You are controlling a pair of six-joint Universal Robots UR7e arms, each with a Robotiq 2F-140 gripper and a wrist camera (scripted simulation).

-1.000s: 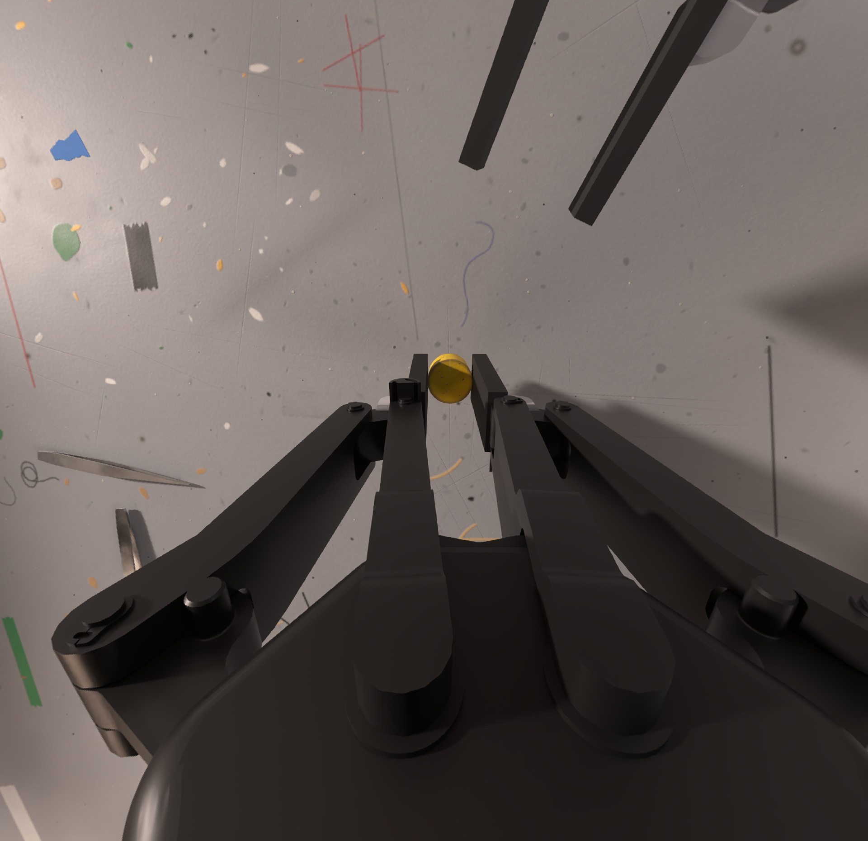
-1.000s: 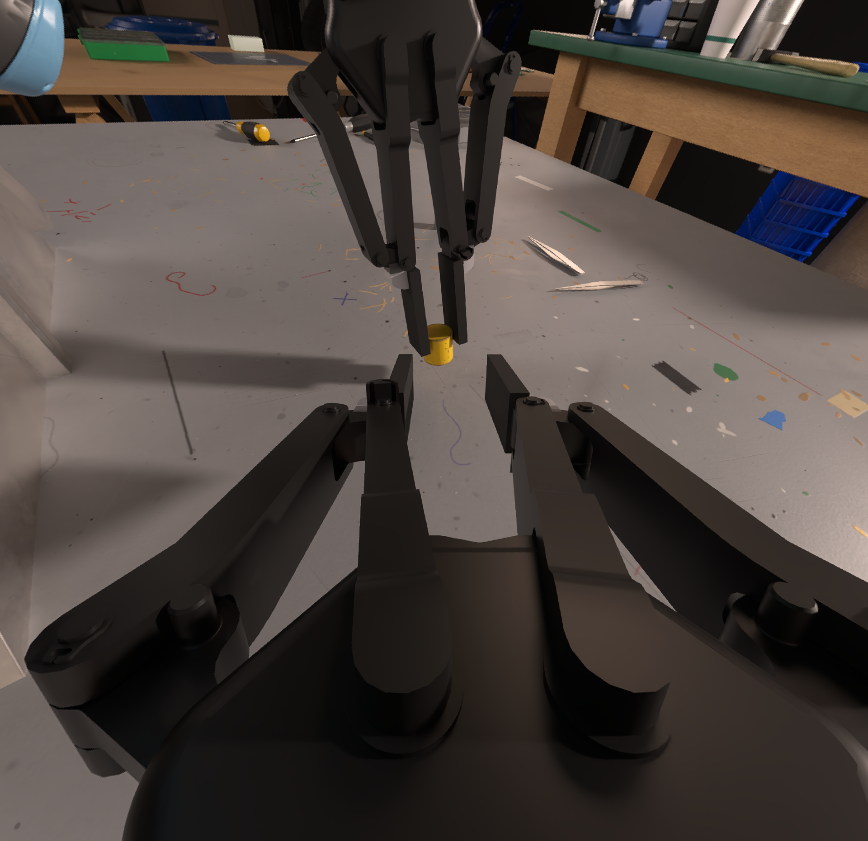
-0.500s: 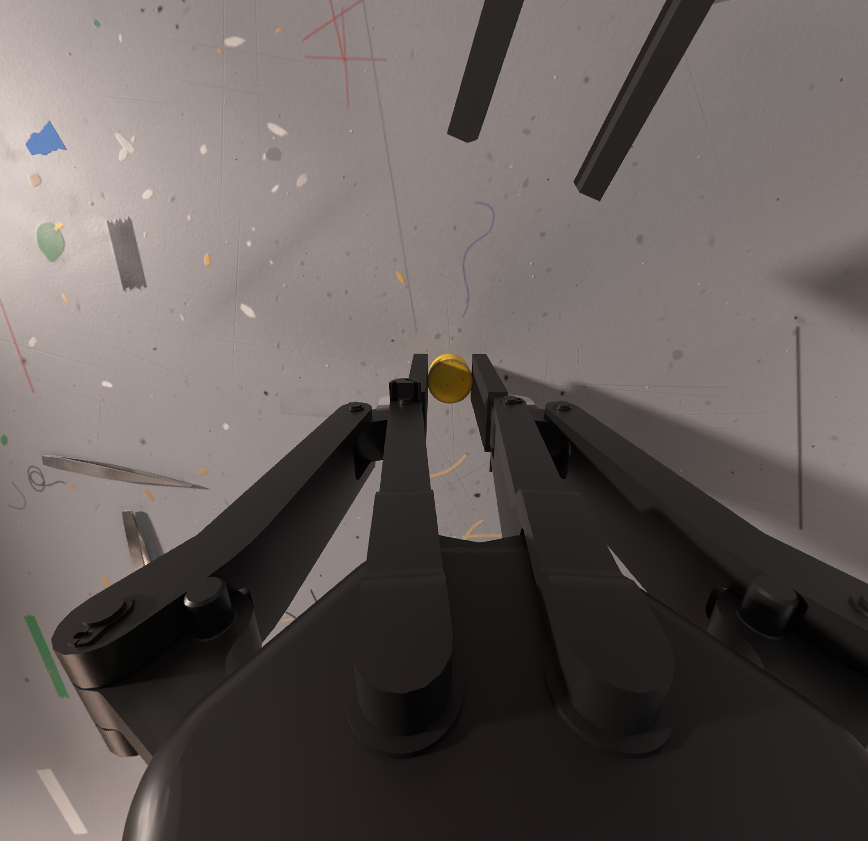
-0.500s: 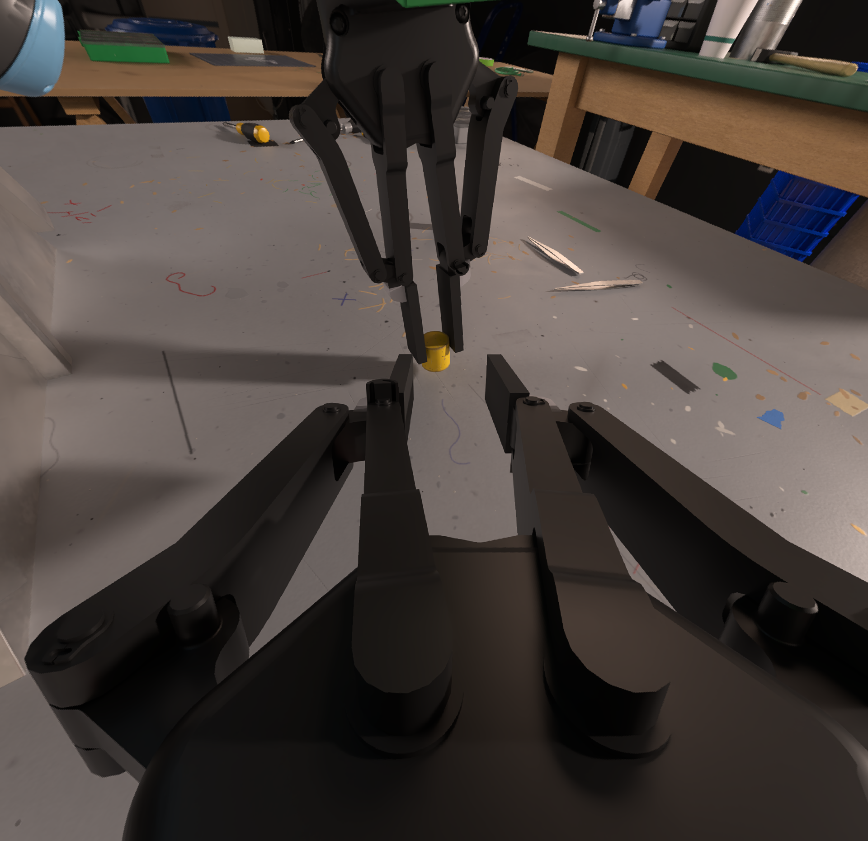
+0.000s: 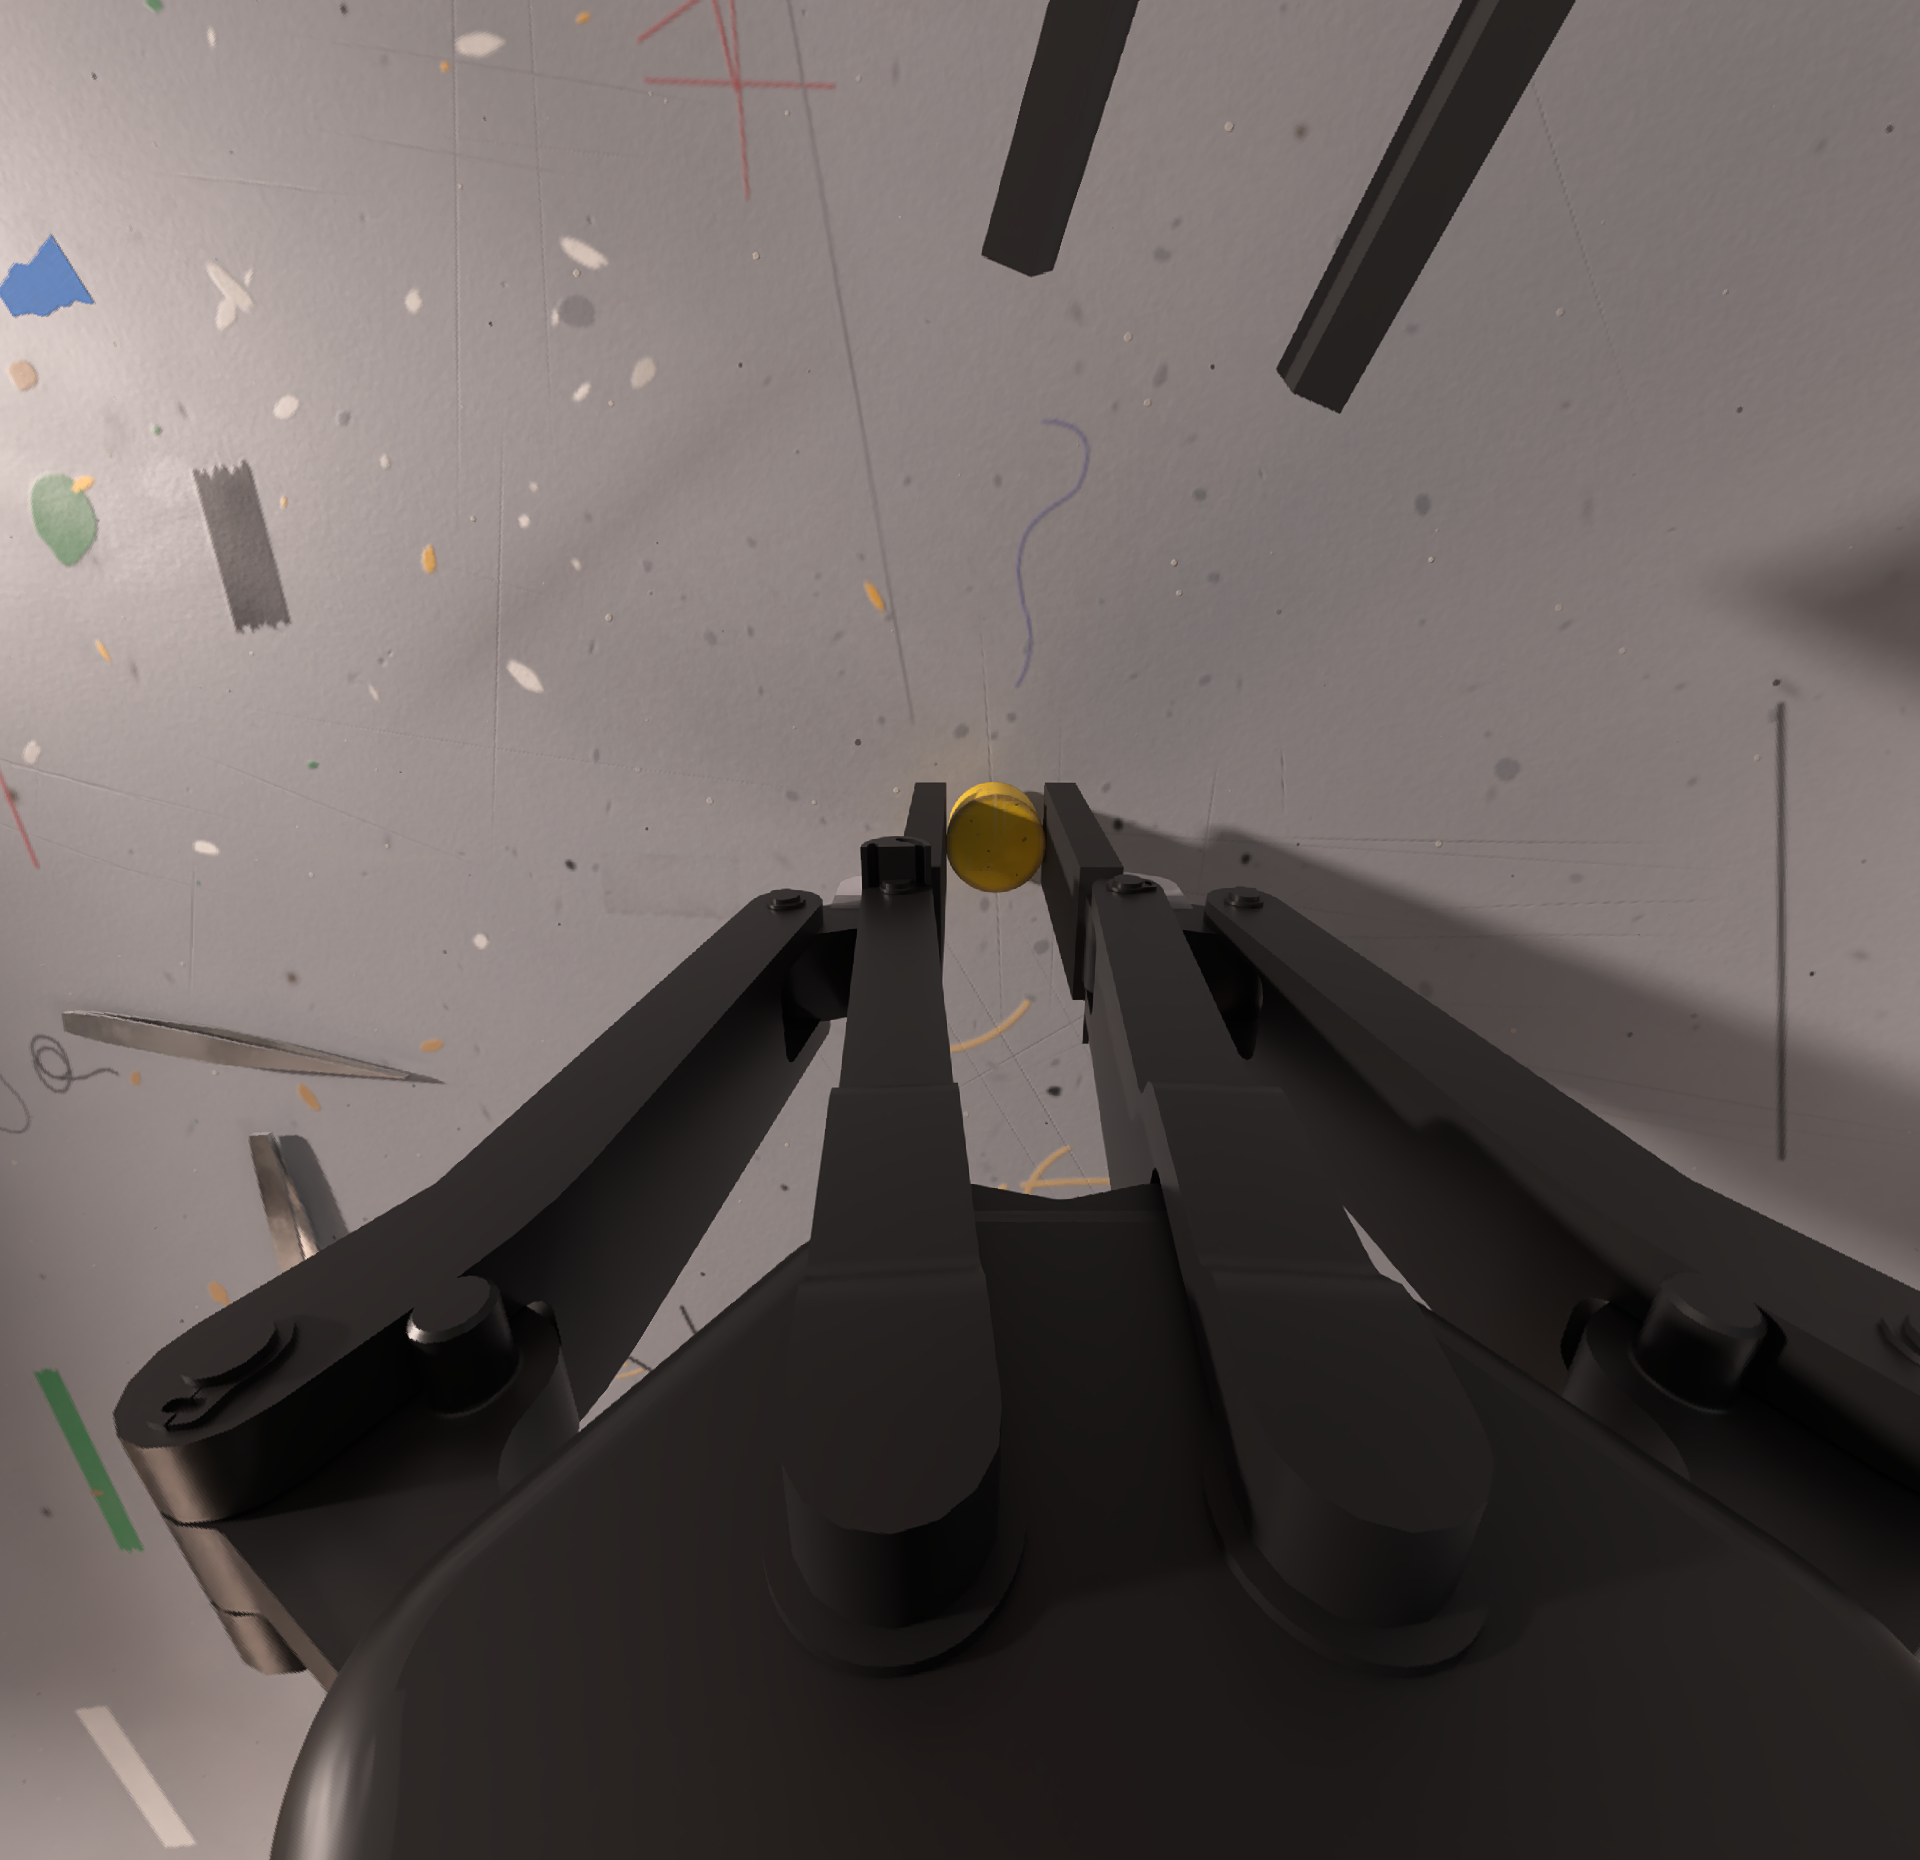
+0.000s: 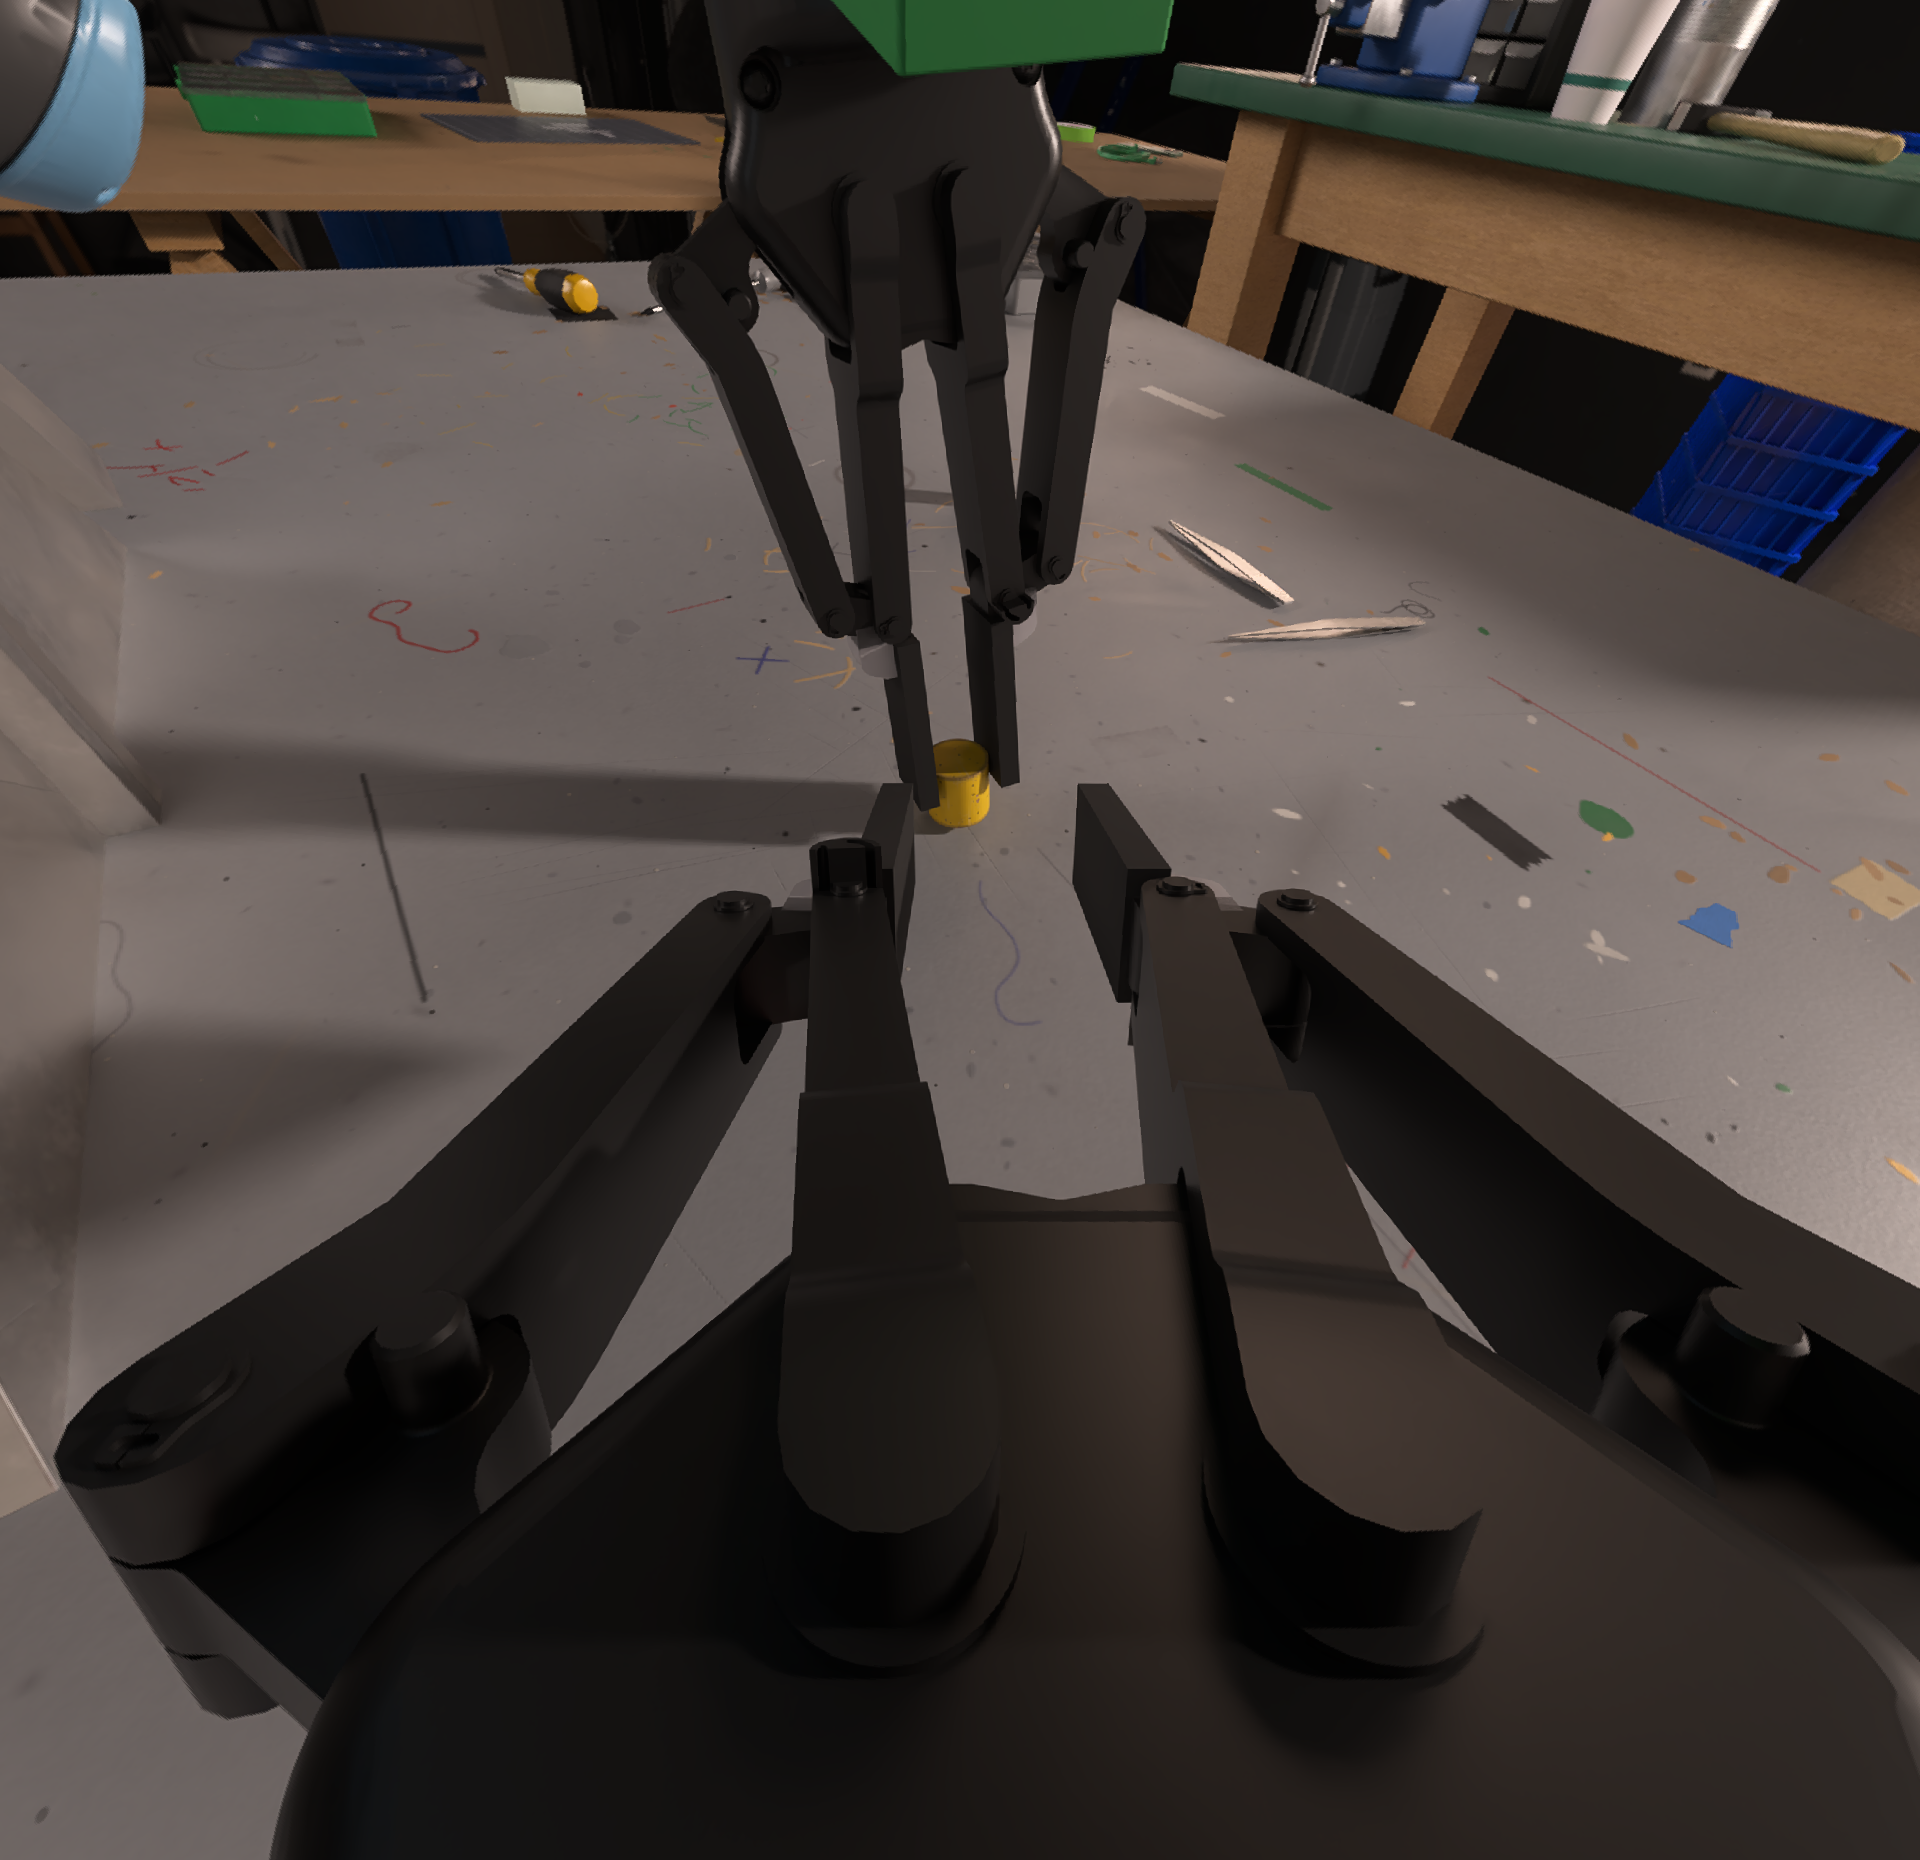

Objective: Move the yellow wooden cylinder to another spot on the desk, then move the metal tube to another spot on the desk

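Note:
The yellow wooden cylinder (image 5: pixel 994 837) sits upright between the fingers of my left gripper (image 5: pixel 995 823), which is shut on it. In the right wrist view the left gripper (image 6: pixel 961 771) hangs straight down and holds the cylinder (image 6: pixel 958 784) at or just above the grey desk (image 6: pixel 520 875); I cannot tell if it touches. My right gripper (image 6: pixel 995 823) is open and empty, low over the desk just in front of the cylinder. Its fingers (image 5: pixel 1023 241) also show at the top of the left wrist view. I see a metal tube in the right wrist view, on the green-topped bench.
Two pale pointed slivers (image 6: pixel 1231 563) (image 6: pixel 1320 628) lie on the desk to the right. A yellow-handled screwdriver (image 6: pixel 561 288) lies at the far edge. A pale block or wall (image 6: pixel 62 615) stands at the left. Wooden benches (image 6: pixel 1558 221) stand beyond the desk.
My left gripper has come down toward the desk with the yellow cylinder in it. The right gripper has stayed open and still.

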